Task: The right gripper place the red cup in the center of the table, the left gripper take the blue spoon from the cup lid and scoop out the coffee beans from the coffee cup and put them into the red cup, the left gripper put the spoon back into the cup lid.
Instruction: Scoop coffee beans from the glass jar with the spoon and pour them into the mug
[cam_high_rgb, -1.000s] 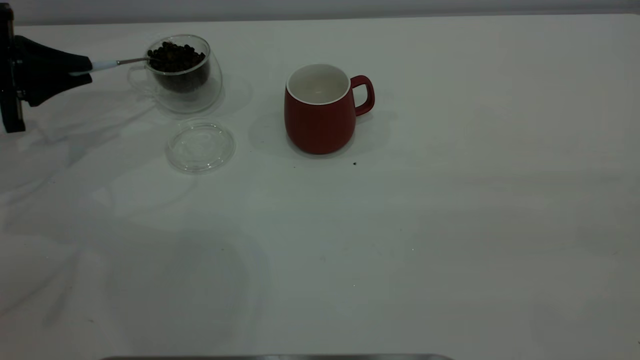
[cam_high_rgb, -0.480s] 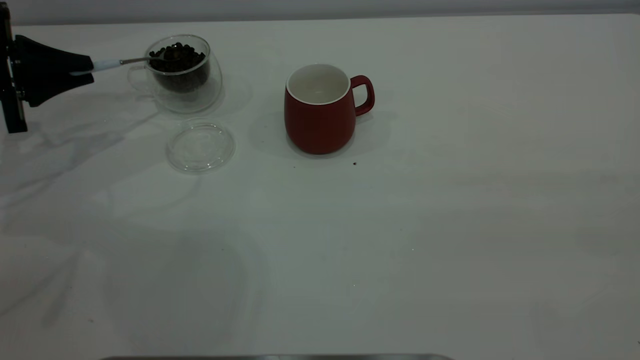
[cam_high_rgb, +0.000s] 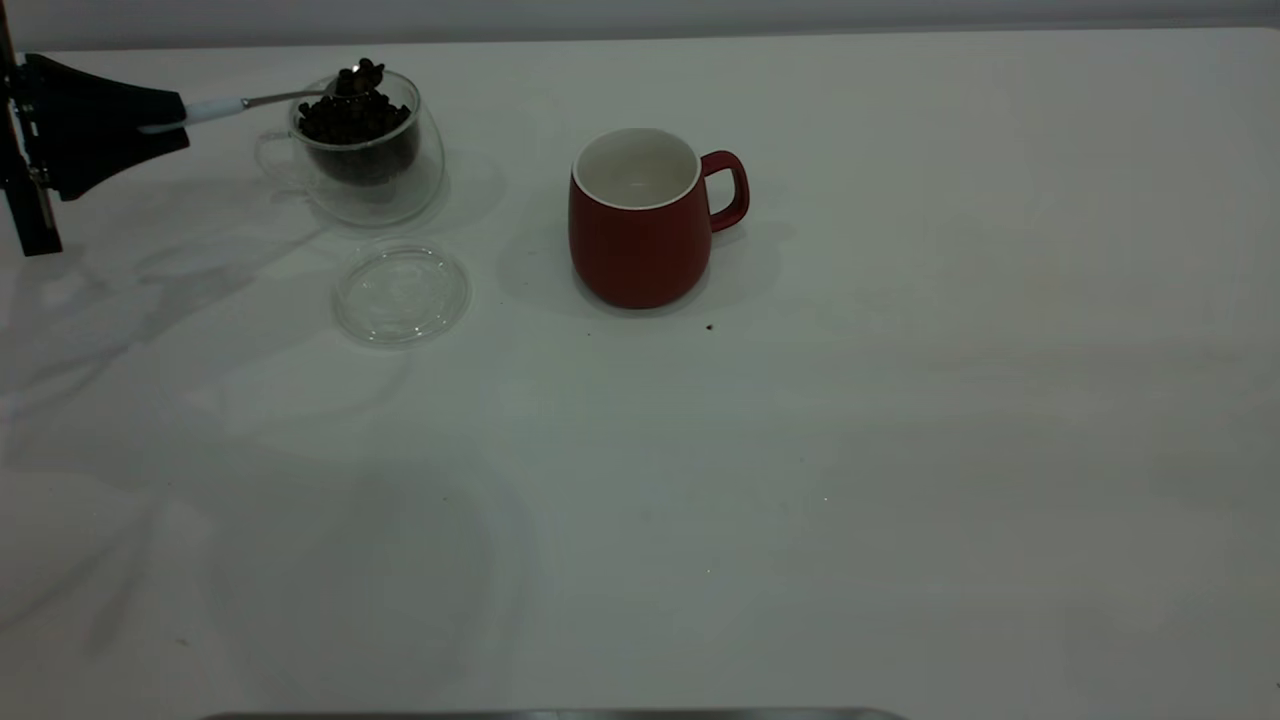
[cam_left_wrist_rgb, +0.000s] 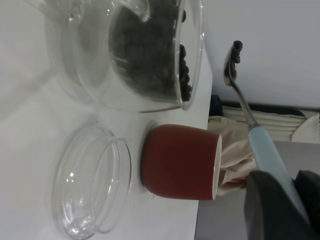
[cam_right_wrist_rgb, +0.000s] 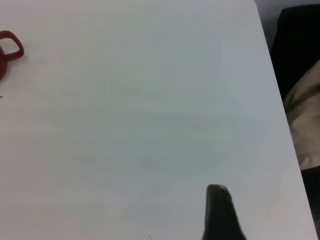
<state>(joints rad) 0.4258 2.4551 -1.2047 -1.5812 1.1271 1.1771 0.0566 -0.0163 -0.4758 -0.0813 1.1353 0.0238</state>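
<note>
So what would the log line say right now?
left gripper: holds spoon of beans above glass cup | red cup: empty

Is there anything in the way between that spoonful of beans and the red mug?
Nothing visible. The left gripper holds the blue spoon with coffee beans above the coffee cup; bare table lies between it and the red cup. The cup lid sits nearer the camera, off that line.
</note>
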